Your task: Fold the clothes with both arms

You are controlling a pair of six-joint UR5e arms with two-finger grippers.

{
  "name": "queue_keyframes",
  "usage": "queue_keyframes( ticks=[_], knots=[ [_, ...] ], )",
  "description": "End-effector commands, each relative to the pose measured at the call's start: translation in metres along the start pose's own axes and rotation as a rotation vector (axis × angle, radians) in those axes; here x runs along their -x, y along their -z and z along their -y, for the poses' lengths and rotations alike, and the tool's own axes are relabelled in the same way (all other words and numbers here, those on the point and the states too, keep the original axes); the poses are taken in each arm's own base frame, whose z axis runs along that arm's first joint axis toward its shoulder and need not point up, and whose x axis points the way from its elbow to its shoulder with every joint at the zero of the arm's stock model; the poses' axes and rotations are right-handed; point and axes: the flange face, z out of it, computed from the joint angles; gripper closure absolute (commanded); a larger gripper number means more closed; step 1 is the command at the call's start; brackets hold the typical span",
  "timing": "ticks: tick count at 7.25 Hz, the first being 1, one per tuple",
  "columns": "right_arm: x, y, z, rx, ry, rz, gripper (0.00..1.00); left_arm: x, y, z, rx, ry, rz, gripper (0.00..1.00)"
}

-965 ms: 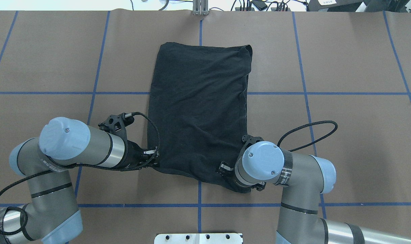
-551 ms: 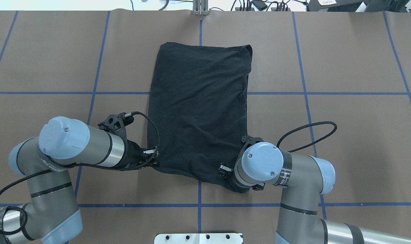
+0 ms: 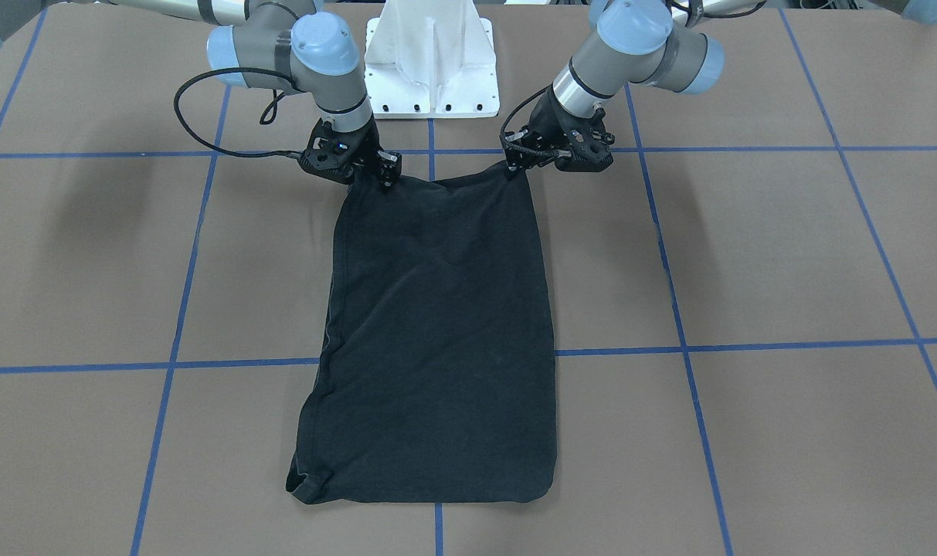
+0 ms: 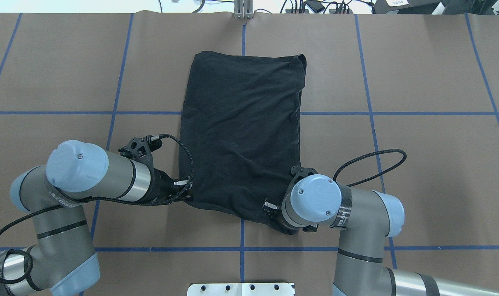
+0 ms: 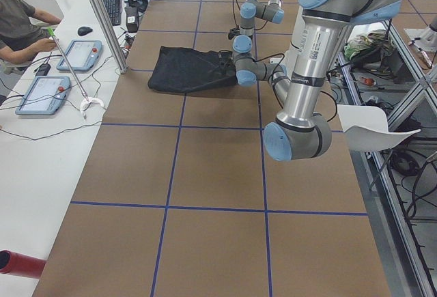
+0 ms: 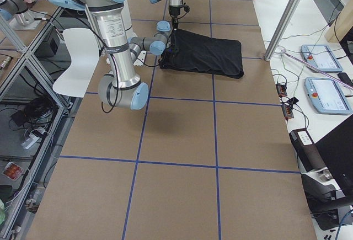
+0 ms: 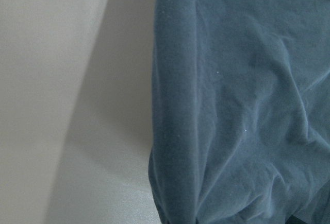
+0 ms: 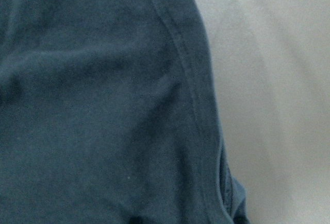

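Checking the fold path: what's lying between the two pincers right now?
Only the robot-side edge of the black fabric T-shirt, stretched from the left pincer to the right pincer over the brown paper-covered table, as the front-facing view shows.

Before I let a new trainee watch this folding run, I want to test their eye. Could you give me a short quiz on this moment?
1. True or false: the black T-shirt lies bunched in a heap on the table.
2. Where do the left end effector and the right end effector meet the T-shirt? A) its far corners B) its corners nearest the robot C) its middle
3. Fill in: in the front-facing view, the left end effector shows on the view's ____ side.
Key: 1 false, it lies spread out flat; 2 B; 3 right.
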Motion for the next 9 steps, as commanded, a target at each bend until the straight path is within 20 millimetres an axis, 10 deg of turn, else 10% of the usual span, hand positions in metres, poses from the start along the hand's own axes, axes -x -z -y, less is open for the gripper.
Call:
queue_keyframes(
  ticks=[1,5,9],
  knots=[
    [0.002,0.005,0.002,0.004,0.001,0.008,1.0,0.0,0.0,0.0,0.0,0.0,0.0,1.0],
    [0.003,0.006,0.004,0.001,-0.004,0.011,1.0,0.0,0.0,0.0,0.0,0.001,0.001,1.0],
    [-0.003,0.054,-0.001,0.139,0.006,0.068,1.0,-0.003,0.022,-0.003,-0.003,-0.006,-0.027,1.0]
  ],
)
